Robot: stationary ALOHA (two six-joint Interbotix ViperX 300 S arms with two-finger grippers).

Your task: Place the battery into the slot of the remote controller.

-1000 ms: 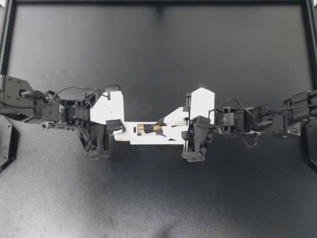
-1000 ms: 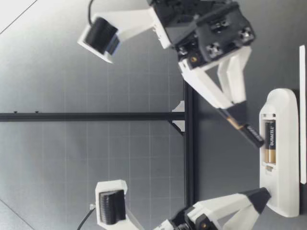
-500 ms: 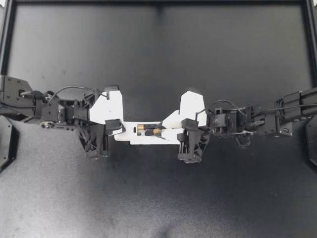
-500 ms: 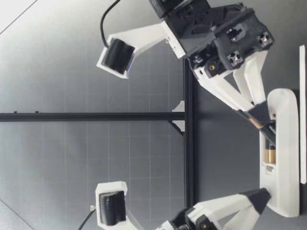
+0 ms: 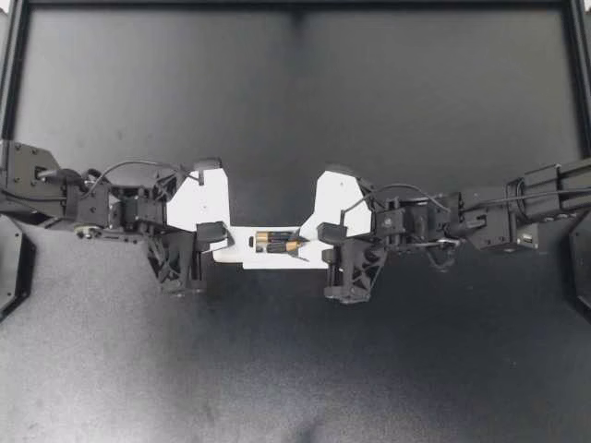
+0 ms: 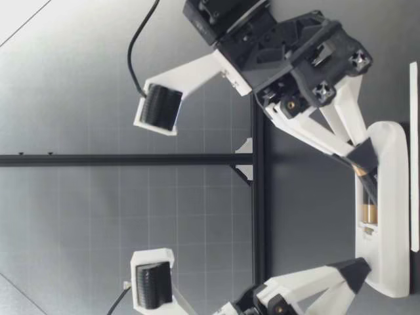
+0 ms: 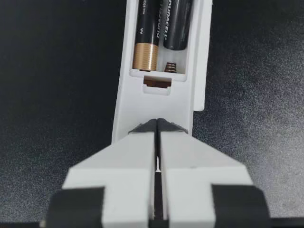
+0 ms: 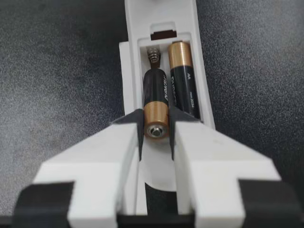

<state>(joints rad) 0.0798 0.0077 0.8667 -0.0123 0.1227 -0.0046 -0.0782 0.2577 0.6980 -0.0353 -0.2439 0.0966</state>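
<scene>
The white remote lies back up between both arms, its battery bay open. One battery sits seated in the bay. A second battery tilts into the slot beside it, far end at the spring, and my right gripper is shut on its copper near end. My left gripper is shut, its tips pressed on the remote's end. In the low view the right gripper reaches down into the bay of the remote, and the left gripper rests on its other end.
The dark mat spreads out all around the remote. A thin white strip shows beyond the remote in the low view. The black frame rail bounds the table's far side.
My right gripper has moved left and down toward the remote. The battery it holds went from tilted above the bay to tilted with its far end in the slot. The left arm has not moved.
</scene>
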